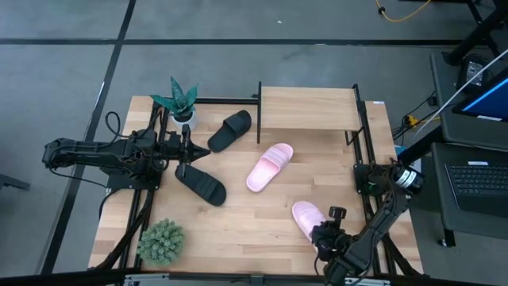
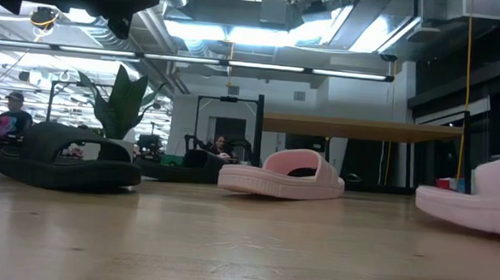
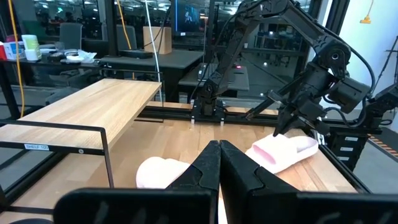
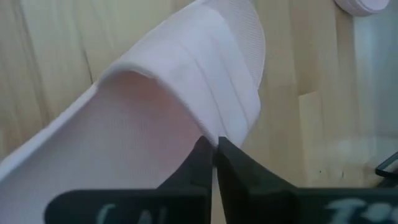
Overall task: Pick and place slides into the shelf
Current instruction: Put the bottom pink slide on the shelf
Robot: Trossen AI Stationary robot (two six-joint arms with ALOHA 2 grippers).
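Observation:
One pale pink slide (image 1: 306,218) lies near the table's near right corner, with my right gripper (image 1: 324,235) shut on it from the near side. A second pink slide (image 1: 270,167) rests sole-down mid-table. Two black slides (image 1: 230,129) (image 1: 201,185) lie to the left. At the far edge stands the light-wood shelf (image 1: 308,107) on thin black posts, with nothing on its board. My left gripper (image 3: 219,155) is shut on nothing and hangs level over the table's left side. My right gripper pinches the edge of the pink slide's wide strap (image 4: 214,138), where the strap comes down to the sole's side, between its two fingertips. The fingers slant down from the table's near side. The slide (image 3: 283,152) seems to lie on the table.
A potted plant (image 1: 181,102) stands at the far left by the shelf's post, and a spiky green plant (image 1: 161,241) at the near left corner. A laptop (image 1: 480,179) sits off the table to the right. Bare wood lies between the pink slides and the shelf.

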